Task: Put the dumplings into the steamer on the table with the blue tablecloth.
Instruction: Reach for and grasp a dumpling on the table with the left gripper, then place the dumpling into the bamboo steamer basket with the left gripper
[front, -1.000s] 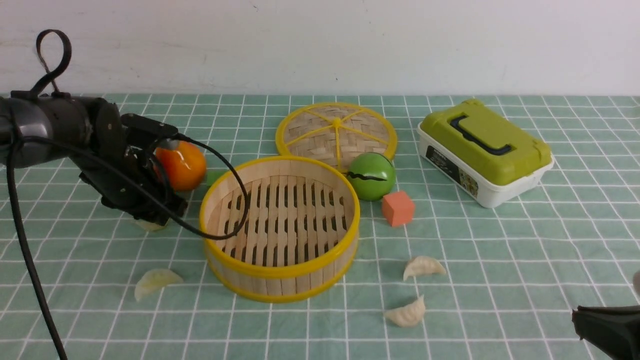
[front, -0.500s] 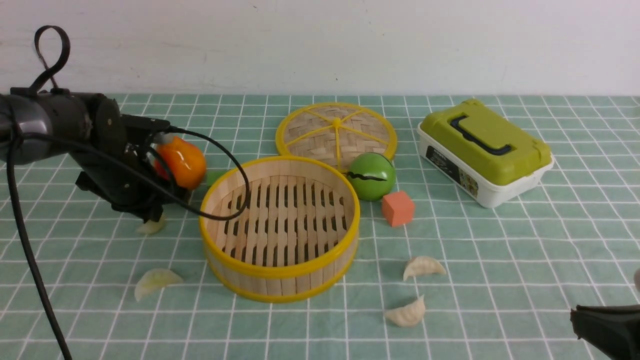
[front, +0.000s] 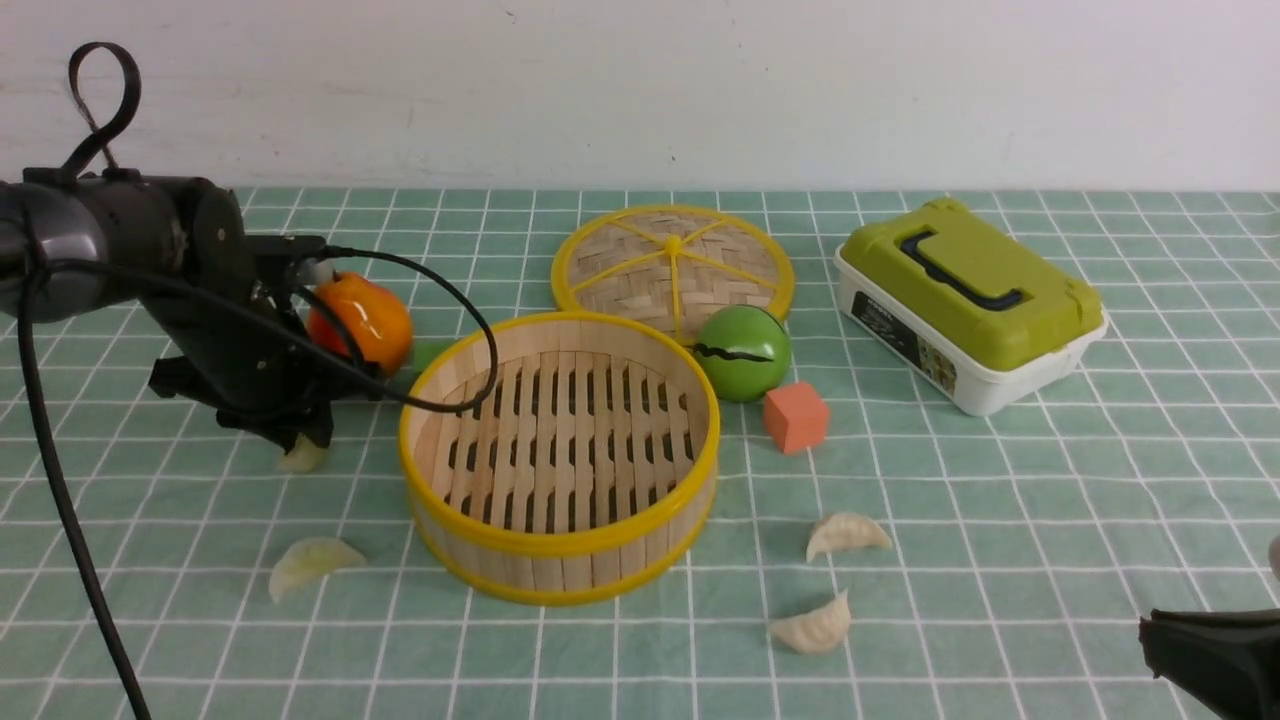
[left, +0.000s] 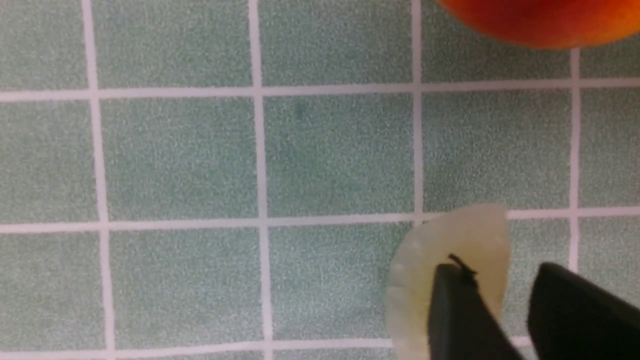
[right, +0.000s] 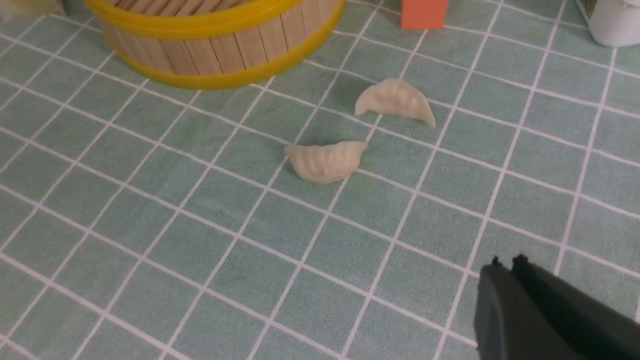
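Observation:
The steamer (front: 560, 545) stands empty at the middle of the blue tablecloth (front: 1000, 500); its wall shows in the right wrist view (right: 220, 50). My left gripper (front: 295, 435) hangs just left of it, over one dumpling (front: 303, 457). In the left wrist view the gripper (left: 500, 267) has its jaws a narrow gap apart, and one finger overlaps that dumpling (left: 450, 235), which lies on the cloth. A second dumpling (front: 310, 560) lies front left. Two more dumplings (front: 847, 532) (front: 812, 628) lie front right, and both show in the right wrist view (right: 395, 100) (right: 325, 160). My right gripper (front: 1150, 630) (right: 507, 260) is shut and empty at the front right.
An orange fruit (front: 365, 325) (left: 540, 20) sits close behind my left gripper. The flat woven lid (front: 672, 260), a green ball (front: 742, 352) and an orange cube (front: 796, 416) lie behind and right of the steamer. A green-lidded box (front: 965, 300) stands at the back right.
My left gripper has turned a little in place, and its jaws have narrowed. The right arm and the other things have not moved.

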